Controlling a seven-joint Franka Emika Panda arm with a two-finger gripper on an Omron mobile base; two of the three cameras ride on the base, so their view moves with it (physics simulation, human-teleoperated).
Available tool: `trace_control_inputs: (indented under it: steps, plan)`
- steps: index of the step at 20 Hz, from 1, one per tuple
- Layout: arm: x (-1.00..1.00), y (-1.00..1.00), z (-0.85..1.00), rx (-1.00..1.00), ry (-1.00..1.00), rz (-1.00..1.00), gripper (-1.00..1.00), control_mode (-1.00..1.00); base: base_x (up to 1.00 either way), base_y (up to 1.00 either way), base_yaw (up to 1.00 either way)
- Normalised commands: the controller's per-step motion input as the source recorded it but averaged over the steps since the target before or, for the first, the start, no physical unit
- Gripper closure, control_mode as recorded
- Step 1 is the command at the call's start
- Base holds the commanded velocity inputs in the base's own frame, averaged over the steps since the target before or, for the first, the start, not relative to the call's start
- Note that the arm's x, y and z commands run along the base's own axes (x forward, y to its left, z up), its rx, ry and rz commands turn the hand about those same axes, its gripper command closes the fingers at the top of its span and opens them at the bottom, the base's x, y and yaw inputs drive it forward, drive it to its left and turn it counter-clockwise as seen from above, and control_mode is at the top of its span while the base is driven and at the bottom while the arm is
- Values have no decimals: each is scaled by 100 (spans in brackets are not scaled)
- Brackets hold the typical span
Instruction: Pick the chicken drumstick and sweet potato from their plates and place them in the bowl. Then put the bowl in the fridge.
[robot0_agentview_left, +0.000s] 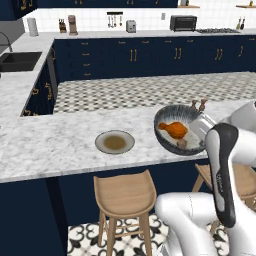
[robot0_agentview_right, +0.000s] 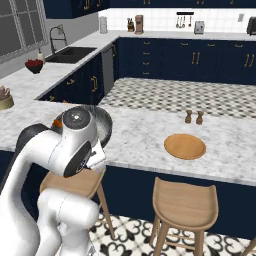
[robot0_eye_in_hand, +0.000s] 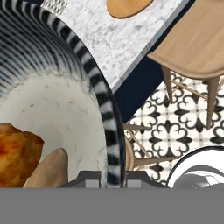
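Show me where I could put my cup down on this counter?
Bare marble lies left of the grey-green plate, and more between the bowl and the wooden plate. It is crowded at the bowl, where the gripper pinches the rim, and at the two little shakers.

I see a marble island (robot0_agentview_left: 45, 145) under my tool, wooden stools (robot0_agentview_left: 124, 197) tucked below it. Beyond lies patterned tile floor (robot0_agentview_left: 150, 92), then navy cabinets (robot0_agentview_left: 150, 55) under a white tiled wall (robot0_agentview_left: 150, 20). Far left sit a sink (robot0_agentview_right: 70, 54) and window (robot0_agentview_right: 20, 25).
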Motion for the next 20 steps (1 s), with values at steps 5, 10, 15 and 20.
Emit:
trace_control_inputs:
  steps: [5,10,15,20]
  plan:
    - [-77,6,49,0,13,-1,100,-100,0,0,0]
    - [-36,1,20,0,9,0,100,100,-26,-6,0]
    - [0,0,0,0,0,0,100,100,-68,-87,-8]
    - [0,0,0,0,0,0,100,100,-37,-100,-17]
